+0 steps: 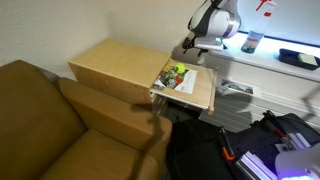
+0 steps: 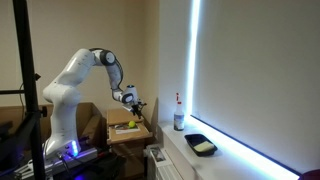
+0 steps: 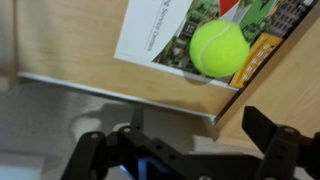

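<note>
The hand (image 3: pixel 182 150), fingers apart, hangs near one green ball (image 3: pixel 219 49) on one booklet (image 3: pixel 160 35).

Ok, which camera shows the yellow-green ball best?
The wrist view: the ball is big, sharp and whole, lying on a booklet. In an exterior view it is only a tiny yellow-green dot on the wooden table. In an exterior view from far off, the table shows and the ball is small but still visible.
</note>
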Controlling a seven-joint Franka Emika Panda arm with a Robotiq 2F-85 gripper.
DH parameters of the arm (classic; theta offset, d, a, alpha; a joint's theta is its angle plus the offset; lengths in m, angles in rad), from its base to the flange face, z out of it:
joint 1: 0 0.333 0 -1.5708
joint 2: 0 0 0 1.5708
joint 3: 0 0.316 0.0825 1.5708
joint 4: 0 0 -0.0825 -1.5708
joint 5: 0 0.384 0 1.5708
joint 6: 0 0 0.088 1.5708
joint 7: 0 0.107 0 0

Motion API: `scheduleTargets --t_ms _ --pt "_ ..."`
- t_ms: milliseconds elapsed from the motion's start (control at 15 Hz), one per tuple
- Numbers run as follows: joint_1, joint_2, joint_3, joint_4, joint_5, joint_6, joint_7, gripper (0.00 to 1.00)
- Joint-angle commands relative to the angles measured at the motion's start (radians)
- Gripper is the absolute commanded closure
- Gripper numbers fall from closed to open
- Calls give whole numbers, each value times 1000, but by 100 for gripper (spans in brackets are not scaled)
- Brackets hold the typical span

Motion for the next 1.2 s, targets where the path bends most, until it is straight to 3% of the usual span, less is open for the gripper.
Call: scheduleTargets --t_ms 0,133,400,600,667,733,1000,1133 --pt "174 -145 -276 -113 -220 9 232 0" --pt "251 -219 -443 -150 -411 14 378 0" --pt "429 -286 -784 -83 -789 -13 721 0" --pt "621 -373 -1014 -98 -935 18 978 0" --pt "620 -459 -980 -148 -918 26 969 0" --pt "568 -354 -963 -79 -897 12 925 0" --pt "617 -444 -972 -124 -900 12 955 0" --pt "598 -394 -998 -125 -899 41 987 0"
